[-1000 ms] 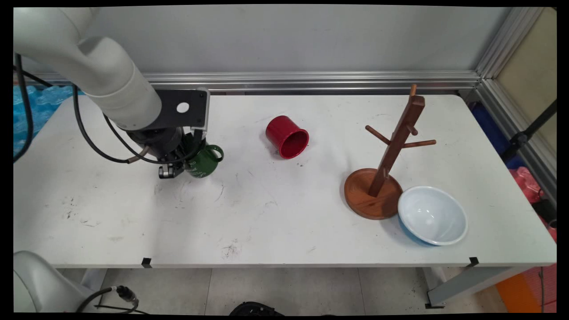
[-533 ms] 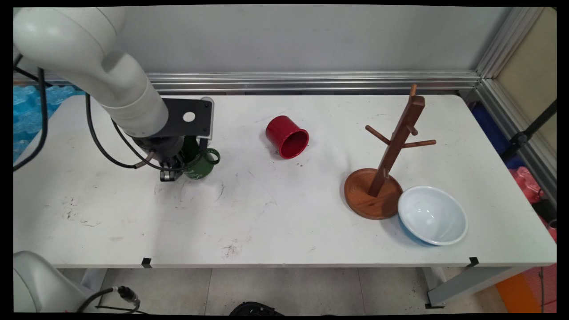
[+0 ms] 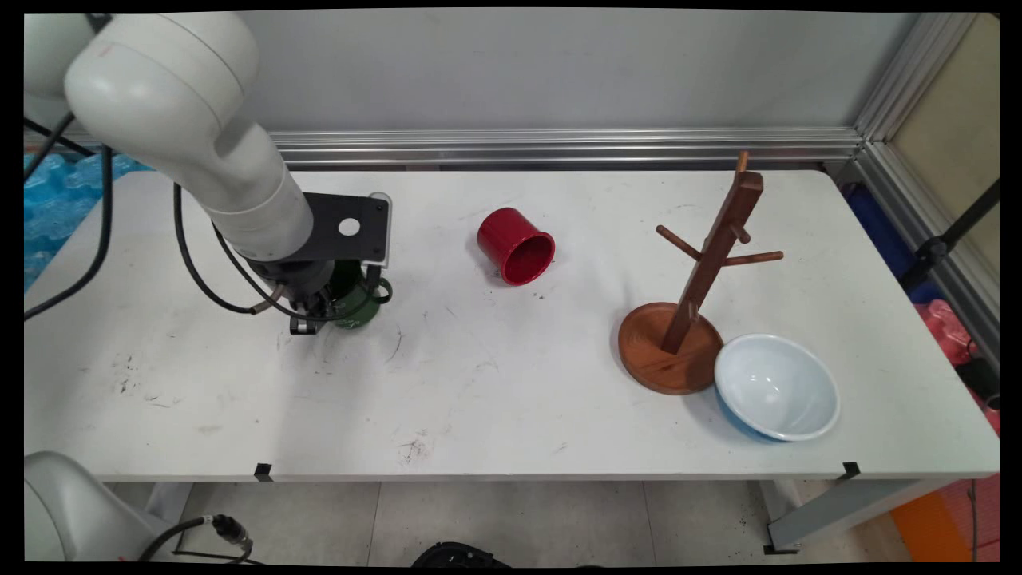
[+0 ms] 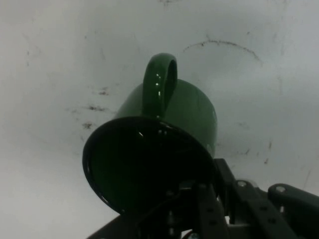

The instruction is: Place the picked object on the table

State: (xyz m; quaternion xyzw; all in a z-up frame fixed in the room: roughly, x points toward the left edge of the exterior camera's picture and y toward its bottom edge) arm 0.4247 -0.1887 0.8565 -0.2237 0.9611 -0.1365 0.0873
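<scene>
Currently the pincer (image 3: 307, 318) is down at the bench's (image 3: 511, 399) left part, toward the far edge, clamped on the rim of a green mug (image 3: 359, 302): the hand view shows one finger inside the dark mouth of the mug (image 4: 164, 144) and the linkage outside its wall, with the handle pointing toward the top of the picture. Whether the mug's base touches the bench or hangs just above it cannot be told; it looks tilted, low over the scuffed surface. A red cup (image 3: 516, 246) lies on its side near the middle of the far edge, its mouth turned toward the near right, well apart from the mug. Toward the right end stands a wooden mug tree (image 3: 703, 271) on a round base, its pegs all bare. A pale blue bowl (image 3: 776, 386) sits just beside that base, touching or nearly touching it, nearer the right near corner. As things lie, the mug is gripped, nothing hangs on the tree, and the cup and bowl are untouched.
</scene>
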